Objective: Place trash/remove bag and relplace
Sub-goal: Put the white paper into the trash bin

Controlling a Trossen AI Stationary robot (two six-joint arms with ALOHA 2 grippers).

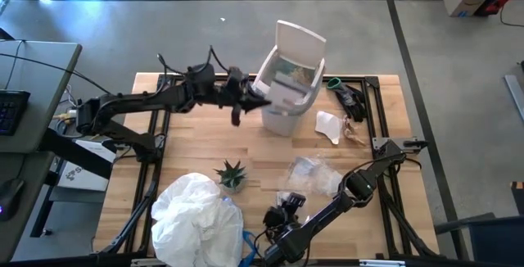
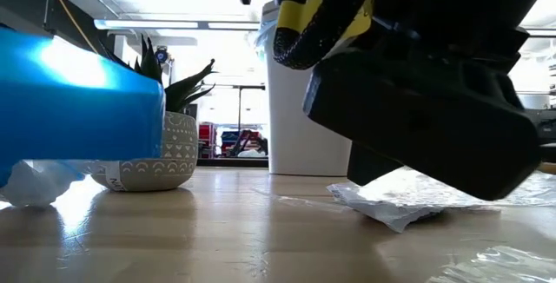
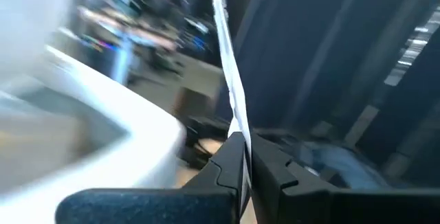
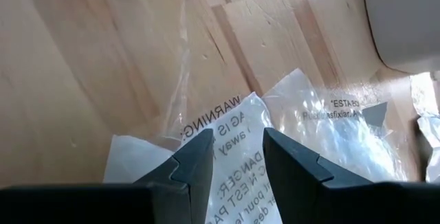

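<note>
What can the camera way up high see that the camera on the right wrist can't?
Only the high view shows the left end effector shut at the white bin's rim, the little green plant and the big crumpled bag. Only the right wrist view shows the WARNING print on the clear plastic wrapper beneath the open right end effector. Both show the wooden table and wrappers.
</note>
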